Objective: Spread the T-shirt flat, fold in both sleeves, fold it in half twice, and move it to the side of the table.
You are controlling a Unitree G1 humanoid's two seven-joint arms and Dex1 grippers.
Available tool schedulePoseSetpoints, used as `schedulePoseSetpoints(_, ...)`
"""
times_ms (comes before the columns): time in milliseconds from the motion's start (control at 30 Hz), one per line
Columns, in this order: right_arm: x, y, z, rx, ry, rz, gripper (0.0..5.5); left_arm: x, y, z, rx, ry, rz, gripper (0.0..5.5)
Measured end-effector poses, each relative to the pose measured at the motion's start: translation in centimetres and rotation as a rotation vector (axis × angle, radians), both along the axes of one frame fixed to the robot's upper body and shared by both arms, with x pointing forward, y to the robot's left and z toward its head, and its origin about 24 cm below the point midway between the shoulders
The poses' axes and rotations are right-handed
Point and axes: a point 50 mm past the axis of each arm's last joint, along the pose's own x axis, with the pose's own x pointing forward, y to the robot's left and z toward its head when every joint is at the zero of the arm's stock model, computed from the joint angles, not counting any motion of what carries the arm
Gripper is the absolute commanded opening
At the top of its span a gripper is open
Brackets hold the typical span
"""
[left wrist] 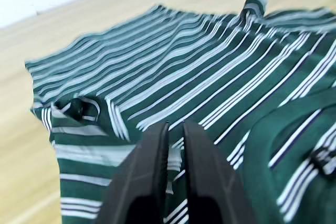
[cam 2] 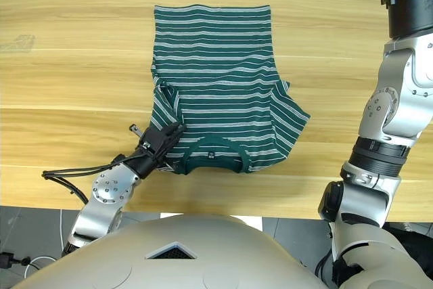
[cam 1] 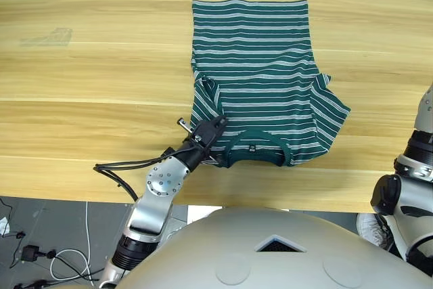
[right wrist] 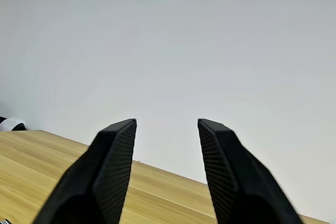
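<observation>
Left sleeve (cam 1: 205,94) folded. My left gripper (cam 1: 218,125) pinches the shirt (cam 1: 260,65), right gripper (right wrist: 167,129) spread. Right sleeve (cam 1: 333,109), both halvings and the move remain.

Head stereo pair steeply above T-shirt (cam 1: 257,79)

Left fingers (left wrist: 149,177) pinched together, held low, right fingers (right wrist: 113,177) apart, raised high
</observation>
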Motion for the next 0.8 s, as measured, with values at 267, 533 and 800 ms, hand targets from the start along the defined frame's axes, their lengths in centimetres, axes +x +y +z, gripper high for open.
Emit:
schedulePoseSetpoints(267,-1.3,0.1,-2.3,-0.012,0.101,0.083,2.5,-1.5,-0.6,2.1,-0.114,0.001,-0.179,1.76)
schedulePoseSetpoints(533,-8.1,-5.0,-8.8,0.137,0.586,0.296,2.5,1.3,7.9,7.5,-0.362,-0.246,0.349,1.76)
schedulePoseSetpoints(800,-13.2,-9.2,-16.8,0.172,1.202,0.118,2.5,0.0,9.5,7.9,-0.402,-0.282,0.479,1.76)
